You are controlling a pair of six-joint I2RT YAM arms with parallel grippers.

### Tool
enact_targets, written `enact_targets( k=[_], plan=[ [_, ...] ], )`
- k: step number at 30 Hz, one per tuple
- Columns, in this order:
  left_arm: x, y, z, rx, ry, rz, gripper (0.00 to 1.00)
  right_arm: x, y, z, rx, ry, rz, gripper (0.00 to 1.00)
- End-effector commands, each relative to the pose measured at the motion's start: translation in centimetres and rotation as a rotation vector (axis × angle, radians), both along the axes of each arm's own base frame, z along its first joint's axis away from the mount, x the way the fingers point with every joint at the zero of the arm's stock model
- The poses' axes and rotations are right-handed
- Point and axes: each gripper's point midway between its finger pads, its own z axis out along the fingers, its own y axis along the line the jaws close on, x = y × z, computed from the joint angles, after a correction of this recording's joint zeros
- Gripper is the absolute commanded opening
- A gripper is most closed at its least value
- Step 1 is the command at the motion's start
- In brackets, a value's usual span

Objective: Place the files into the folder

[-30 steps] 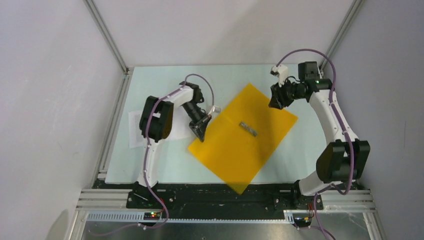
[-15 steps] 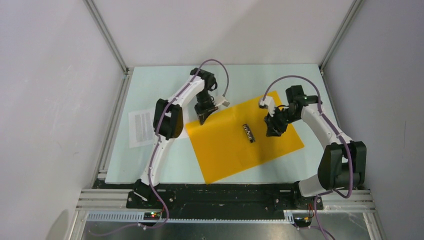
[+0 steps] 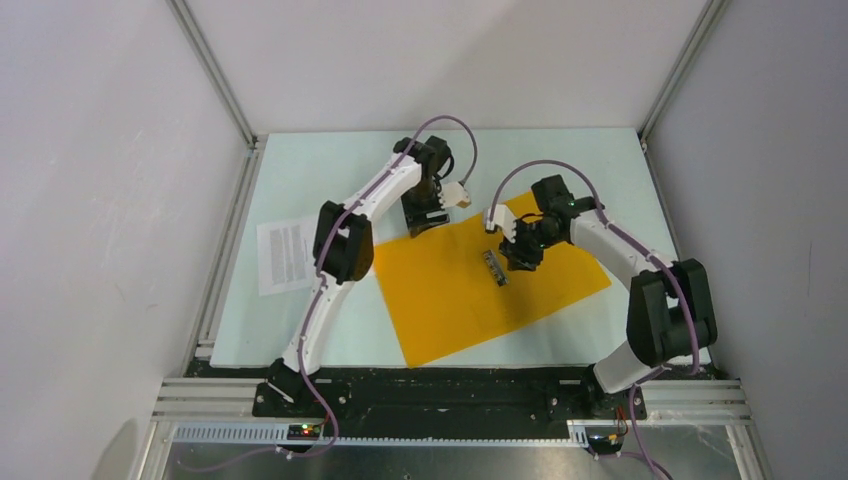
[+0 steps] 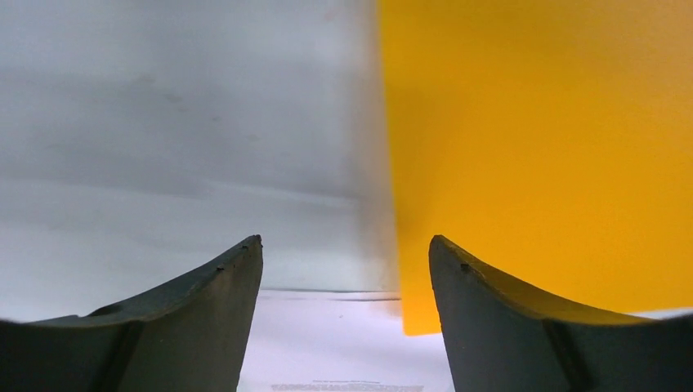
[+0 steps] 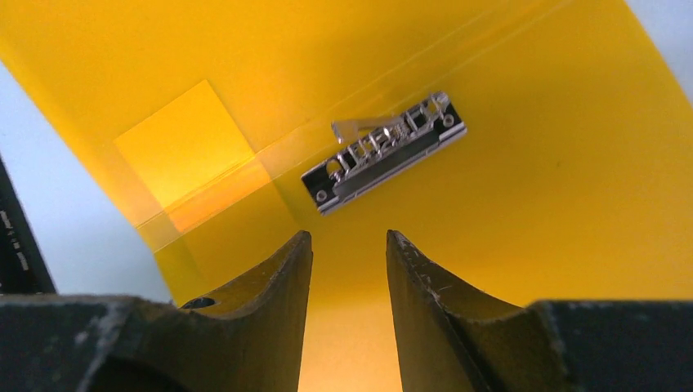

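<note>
Right now we see the folder point(image 3: 480, 290) lying open and flat on the table point(image 3: 320, 170), turned a little askew, its metal clip point(image 3: 495, 268) showing near the middle. The files point(image 3: 285, 255) lie apart from it, on the table's left side beside the left arm, not yet inside the folder.

We find the left gripper point(image 3: 424, 222) over the folder's far left corner. From its wrist camera we see the two fingers spread wide with nothing between them, and the folder's straight edge runs through the gap below, orange on one side and bare table on the other.

We find the right gripper point(image 5: 347, 235) low over the open folder, just beside the clip. Its fingers stand close together but parted, with a narrow gap through which we see only orange; they pinch nothing. We also see a paler square patch point(image 5: 184, 143) on the folder, left of the clip.
</note>
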Motion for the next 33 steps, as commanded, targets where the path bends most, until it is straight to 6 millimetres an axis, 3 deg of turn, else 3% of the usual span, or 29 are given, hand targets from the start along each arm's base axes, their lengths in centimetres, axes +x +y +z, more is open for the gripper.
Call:
enact_targets(
  k=[1, 6, 10, 15, 18, 19, 20, 21, 22, 23, 25, 28, 30, 33],
  plan=[
    [4.4, -1.2, 8.5, -0.109, -0.301, 0.073, 0.79, 2.1, 2.3, 0.1, 0.02, -0.104, 0.086, 0.43],
    [4.1, 0.7, 14.2, -0.201, -0.387, 0.269, 0.8, 2.1, 4.2, -0.8, 0.03, -0.087, 0.183, 0.43],
    [1.8, 3.2, 16.2, -0.284, -0.336, 0.476, 0.8, 3.3, 5.5, -1.0, 0.047, -0.083, 0.204, 0.41],
    [-1.8, 6.5, 16.7, -0.31, -0.263, 0.633, 0.79, 8.3, 6.8, -0.3, 0.112, -0.094, 0.079, 0.4],
    [-3.7, 7.7, 16.2, -0.313, -0.226, 0.686, 0.79, 11.8, 7.1, 0.3, 0.138, -0.133, 0.016, 0.4],
    [-4.6, 8.3, 15.8, -0.316, -0.206, 0.722, 0.8, 12.4, 7.2, -0.7, 0.142, -0.101, -0.013, 0.4],
    [-5.1, 8.6, 15.6, -0.313, -0.198, 0.741, 0.8, 13.8, 7.6, 0.2, 0.162, -0.117, -0.031, 0.39],
    [-5.9, 9.3, 15.1, -0.303, -0.183, 0.774, 0.8, 14.3, 7.7, -0.7, 0.162, -0.071, -0.064, 0.39],
    [-6.3, 9.6, 15.0, -0.298, -0.181, 0.785, 0.81, 15.6, 8.0, 0.3, 0.17, -0.092, -0.082, 0.38],
    [-7.1, 10.5, 14.7, -0.288, -0.173, 0.821, 0.82, 15.8, 8.2, -0.2, 0.18, -0.05, -0.105, 0.38],
    [-7.9, 12.3, 14.4, -0.274, -0.167, 0.9, 0.85, 16.7, 8.7, 1.4, 0.229, -0.036, -0.141, 0.38],
    [-8.0, 15.3, 14.1, -0.27, -0.175, 1.039, 0.98, 17.4, 8.9, 4.6, 0.275, -0.057, -0.188, 0.39],
    [-7.5, 17.6, 14.1, -0.296, -0.191, 1.163, 0.99, 16.9, 9.0, 7.9, 0.315, -0.074, -0.222, 0.4],
    [-6.8, 21.6, 13.4, -0.337, -0.206, 1.389, 1.0, 15.4, 9.7, 10.7, 0.344, -0.079, -0.237, 0.42]
  ],
)
